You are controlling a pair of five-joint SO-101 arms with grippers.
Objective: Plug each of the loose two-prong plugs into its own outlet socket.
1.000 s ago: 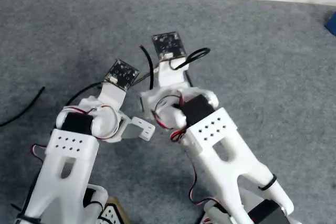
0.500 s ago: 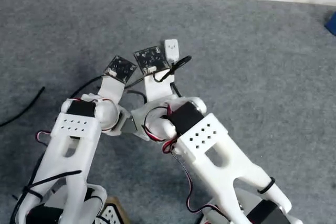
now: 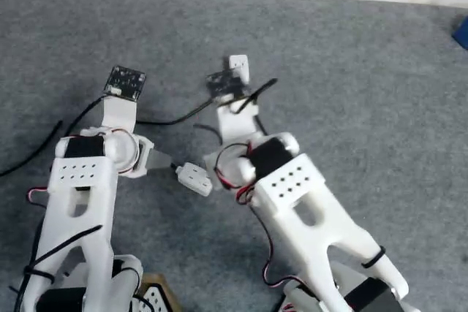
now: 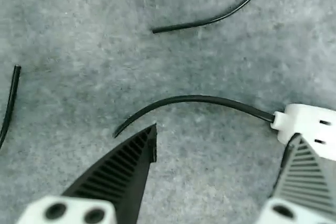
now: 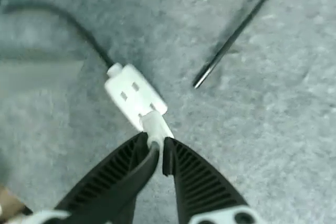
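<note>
My right gripper (image 5: 157, 145) is shut on a small white plug (image 5: 153, 123) whose far end meets a white outlet block (image 5: 132, 94) with slots on its face and a black cord. In the high view another white outlet block lies just beyond the right arm's wrist. The first white outlet block (image 4: 310, 127), on its black cord (image 4: 194, 99), lies on the carpet beside one finger of my open left gripper (image 4: 223, 137). From above, this block (image 3: 194, 177) sits between the two arms.
Grey carpet covers the table. Loose black cord ends lie around: one (image 4: 210, 20) past the left gripper, one (image 5: 231, 40) near the right, another (image 3: 29, 153) at the far left. A blue object (image 3: 461, 31) sits at the right edge.
The left arm has swung away to the left, uncovering the white outlet block between the arms. The right wrist has shifted slightly, and the other white outlet block shows beyond it.
</note>
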